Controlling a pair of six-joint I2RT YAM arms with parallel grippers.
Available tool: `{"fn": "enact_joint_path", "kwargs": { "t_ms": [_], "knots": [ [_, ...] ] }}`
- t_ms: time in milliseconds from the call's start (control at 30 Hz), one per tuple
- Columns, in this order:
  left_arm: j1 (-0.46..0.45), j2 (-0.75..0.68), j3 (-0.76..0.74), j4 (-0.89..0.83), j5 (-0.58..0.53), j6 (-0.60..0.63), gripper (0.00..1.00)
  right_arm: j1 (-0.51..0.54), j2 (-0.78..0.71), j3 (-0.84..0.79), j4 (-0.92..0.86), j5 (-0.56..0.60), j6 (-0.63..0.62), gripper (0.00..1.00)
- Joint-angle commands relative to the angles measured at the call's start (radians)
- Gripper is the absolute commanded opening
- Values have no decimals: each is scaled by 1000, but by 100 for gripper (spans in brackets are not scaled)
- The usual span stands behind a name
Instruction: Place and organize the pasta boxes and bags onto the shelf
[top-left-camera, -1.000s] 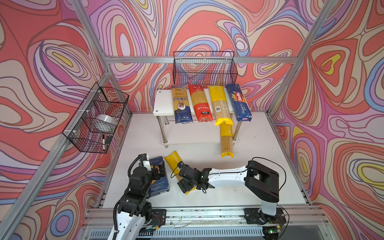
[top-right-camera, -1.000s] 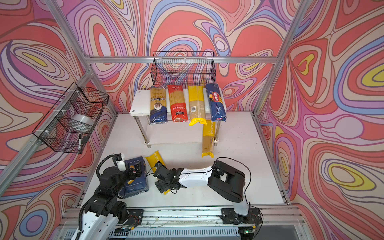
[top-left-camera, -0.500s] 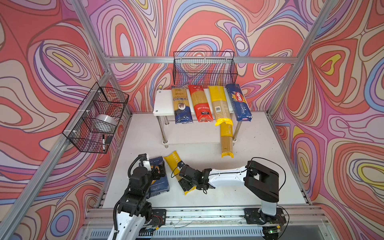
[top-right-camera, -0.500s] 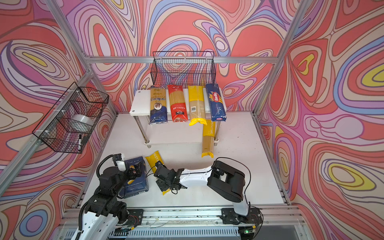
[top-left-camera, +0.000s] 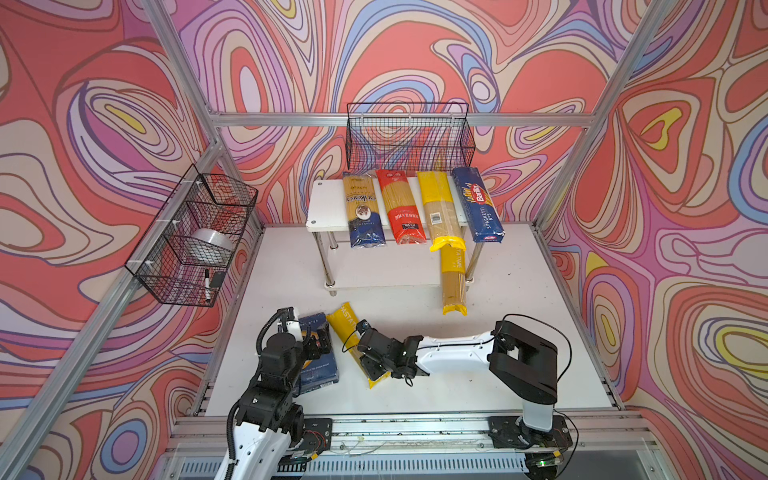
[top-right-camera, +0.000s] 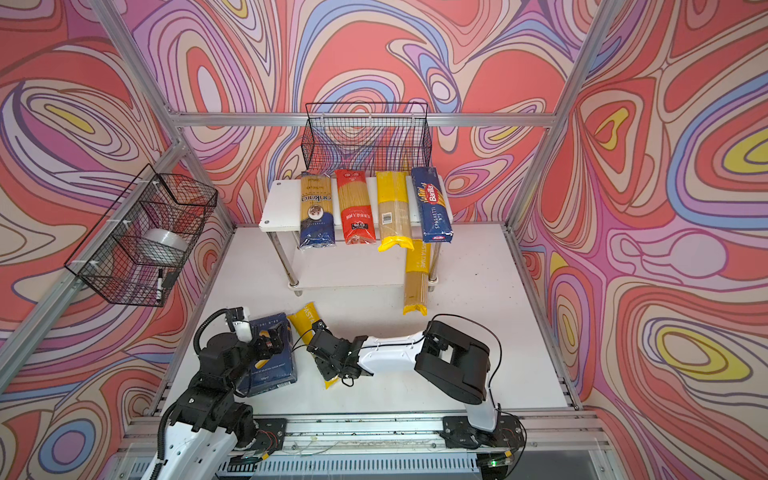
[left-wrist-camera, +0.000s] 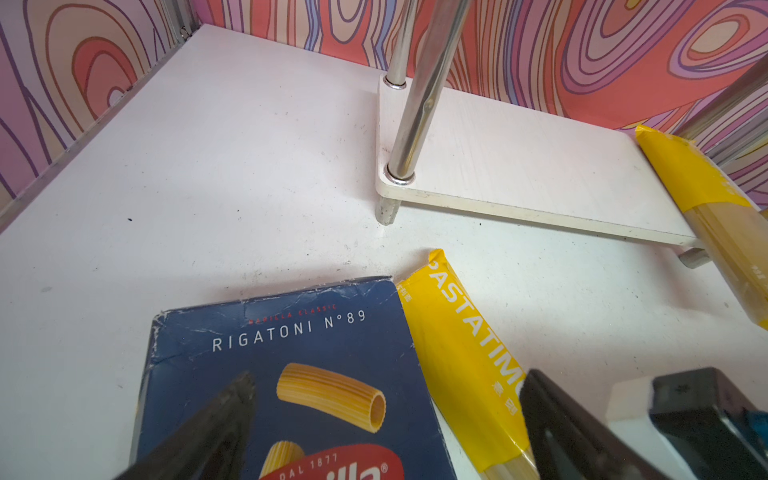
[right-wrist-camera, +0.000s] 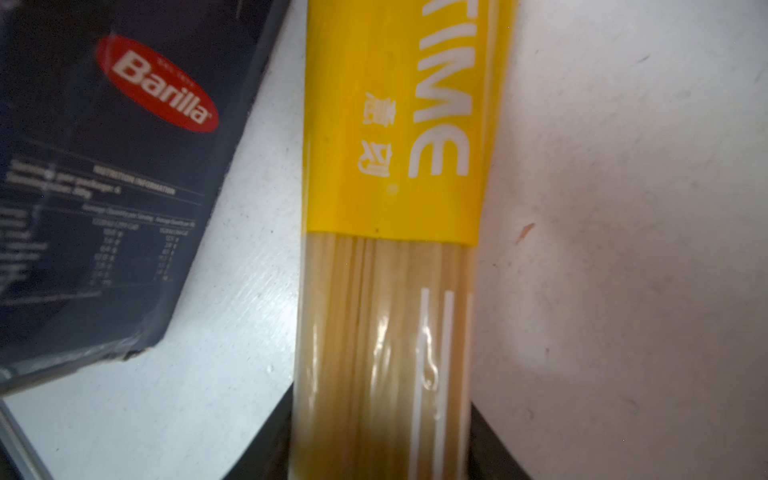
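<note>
- While it lies flat on the table, 1 yellow-ended bag is clamped at both sides by the right gripper.
- Jaws of the left gripper stand apart above the rigatoni box, just beside that bag.

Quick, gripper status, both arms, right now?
Left gripper: open above the rigatoni box, holding nothing.
Right gripper: closed on the yellow-ended spaghetti packet.

Right wrist view: yellow-ended packet cut off at both ends; rigatoni box small print blurred, unreadable. Both top views: right gripper hides packet middle; fingertip contact indiscernible.
</note>
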Motion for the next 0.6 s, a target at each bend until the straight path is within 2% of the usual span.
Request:
{"fn": "enact_joint_path", "kwargs": {
  "t_ms": [0,233,367,567],
  "knots": [
    [5,6,1,15,-5,8,100,8,13,-10,-41,-48,36,43],
    [4,29,6,25,0,9,100,8,-30,-31,-10,-40,92,30],
    [5,39,6,29,6,11,100,8,-71,-70,32,-19,135,16],
    [5,25,4,25,4,11,100,8,-145,-99,60,6,136,4]
  ]
}}
